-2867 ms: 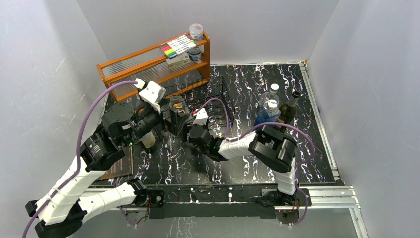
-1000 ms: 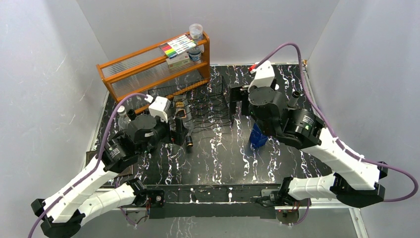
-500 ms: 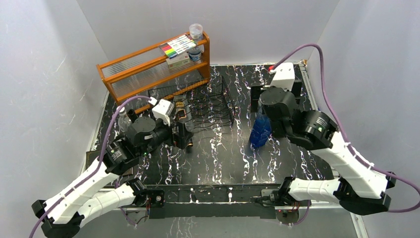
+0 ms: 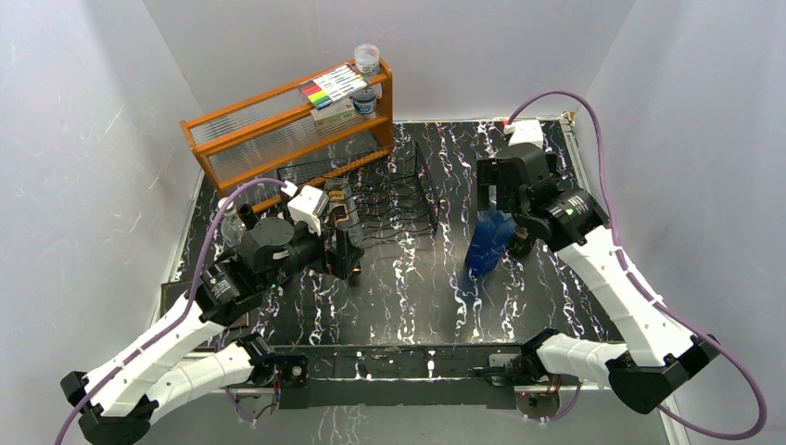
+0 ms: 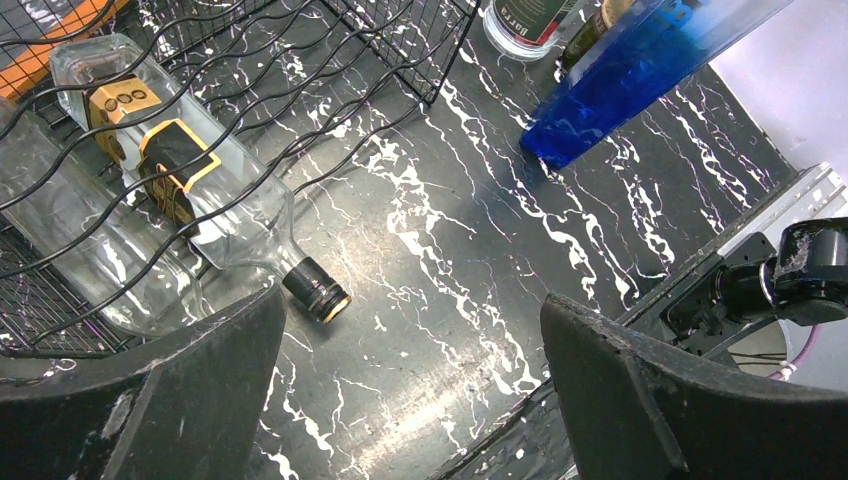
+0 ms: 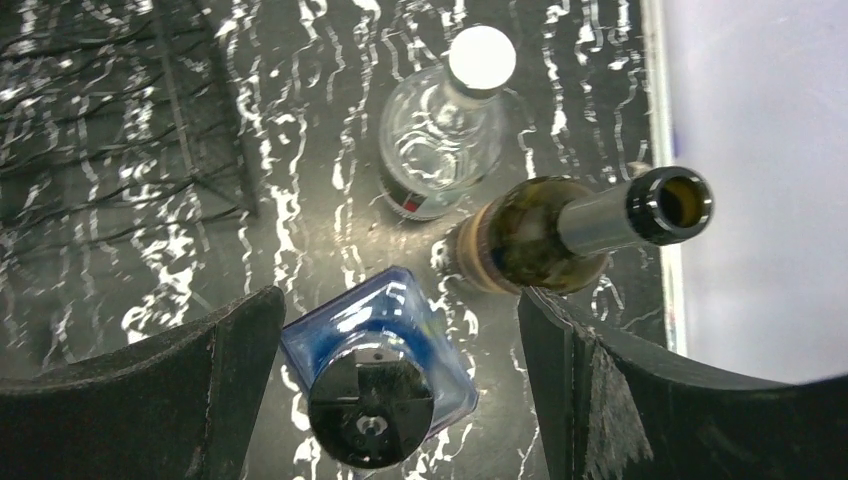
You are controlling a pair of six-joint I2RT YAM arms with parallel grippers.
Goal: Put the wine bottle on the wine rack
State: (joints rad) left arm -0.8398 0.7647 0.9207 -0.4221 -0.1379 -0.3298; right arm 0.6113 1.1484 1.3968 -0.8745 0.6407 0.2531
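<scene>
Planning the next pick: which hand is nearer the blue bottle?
Right. The right hand hangs open directly above the blue bottle; the left hand is well away from it, open beside the wine rack.

A robotics lab test cell: plain white panels (image 4: 93, 139) wall in a black marbled bench (image 4: 417, 297). Two white-and-black robot arms are bolted at its near edge, the left arm (image 4: 158, 338) and the right arm (image 4: 616, 273), trailing purple cables (image 4: 556, 92).
</scene>
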